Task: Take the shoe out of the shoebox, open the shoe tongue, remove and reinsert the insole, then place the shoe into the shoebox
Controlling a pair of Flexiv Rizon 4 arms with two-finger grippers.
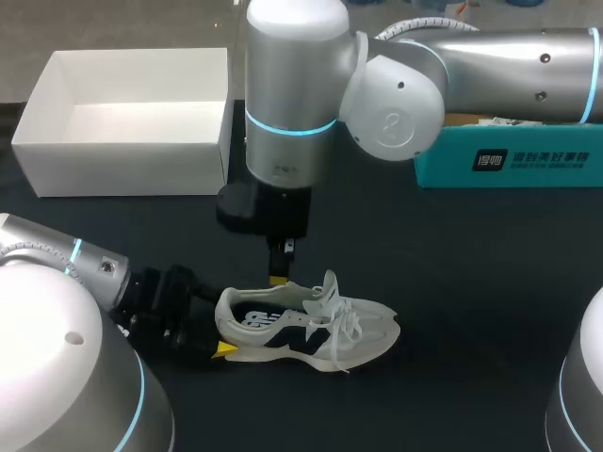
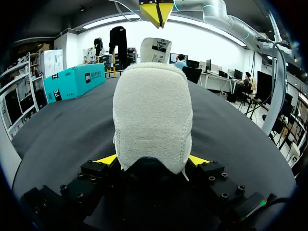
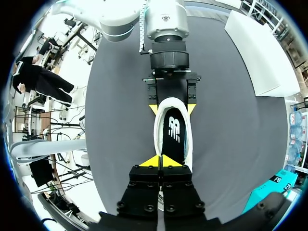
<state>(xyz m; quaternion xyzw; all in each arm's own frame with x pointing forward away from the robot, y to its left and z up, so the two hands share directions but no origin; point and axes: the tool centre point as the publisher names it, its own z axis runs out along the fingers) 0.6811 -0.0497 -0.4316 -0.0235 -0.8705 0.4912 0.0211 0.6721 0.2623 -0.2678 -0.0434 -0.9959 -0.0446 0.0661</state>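
Observation:
A white sneaker with navy side panels (image 1: 311, 330) lies upright on the black table, toe pointing right. Its tongue (image 1: 329, 287) stands pulled up, and a black insole with a white logo (image 3: 174, 130) shows inside. My left gripper (image 2: 153, 161) comes in low from the left, one yellow fingertip (image 2: 107, 159) on each side of the fuzzy heel (image 2: 151, 110), holding it. My right gripper (image 1: 279, 277) points straight down just above the shoe's opening, between heel and tongue. It is shut, with nothing between its tips (image 3: 160, 162). It hides the front of the shoe in its own wrist view.
The open white shoebox (image 1: 122, 171) stands at the back left with nothing in it. A teal carton (image 1: 509, 158) sits at the back right under my right arm. Bare black tabletop surrounds the shoe.

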